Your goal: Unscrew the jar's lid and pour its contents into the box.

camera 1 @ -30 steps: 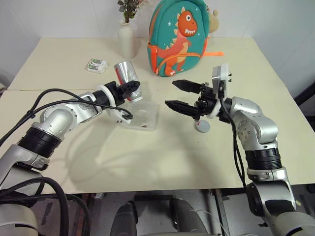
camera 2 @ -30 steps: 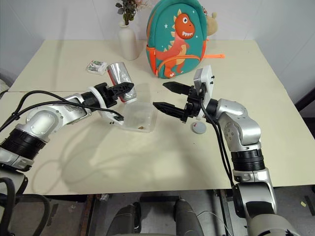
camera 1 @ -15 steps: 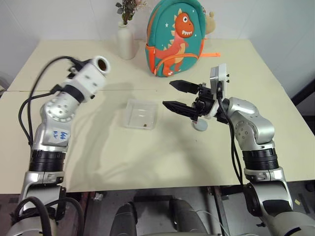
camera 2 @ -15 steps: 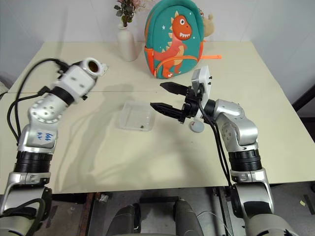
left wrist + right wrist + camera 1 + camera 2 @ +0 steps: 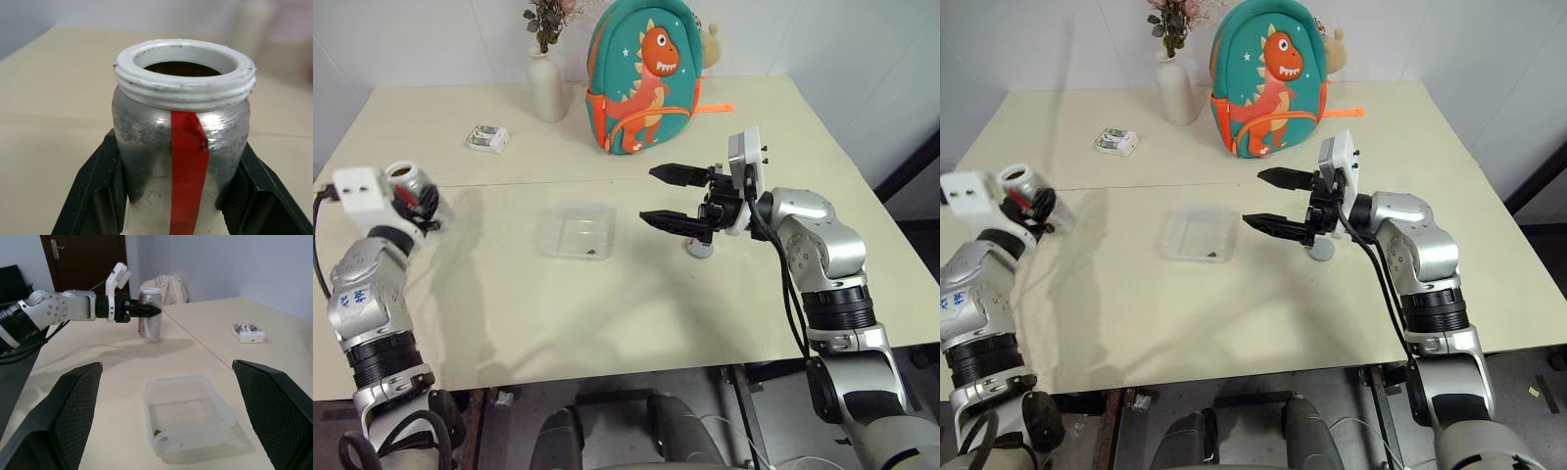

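My left gripper [image 5: 146, 311] is shut on the jar [image 5: 181, 147], a silvery jar with a red stripe and an open white threaded mouth. The jar stands upright at the table's far left [image 5: 404, 179]; whether it touches the tabletop I cannot tell. The box [image 5: 578, 230] lies in the middle of the table with a small brown bit [image 5: 594, 253] of the contents at its near edge. To the right of the box my right gripper [image 5: 646, 195] hangs open and empty, pointing left. The grey lid [image 5: 698, 249] lies on the table just under it.
At the back stand a teal dinosaur backpack [image 5: 641, 78] and a white vase [image 5: 546, 83] with dried flowers. A small white-and-green packet [image 5: 487, 138] lies at the back left. A seam [image 5: 509, 183] crosses the tabletop behind the box.
The left arm swung from over the box out to the far left, and turned the jar from tipped over to upright. The right gripper stayed put. The camera view shifted.
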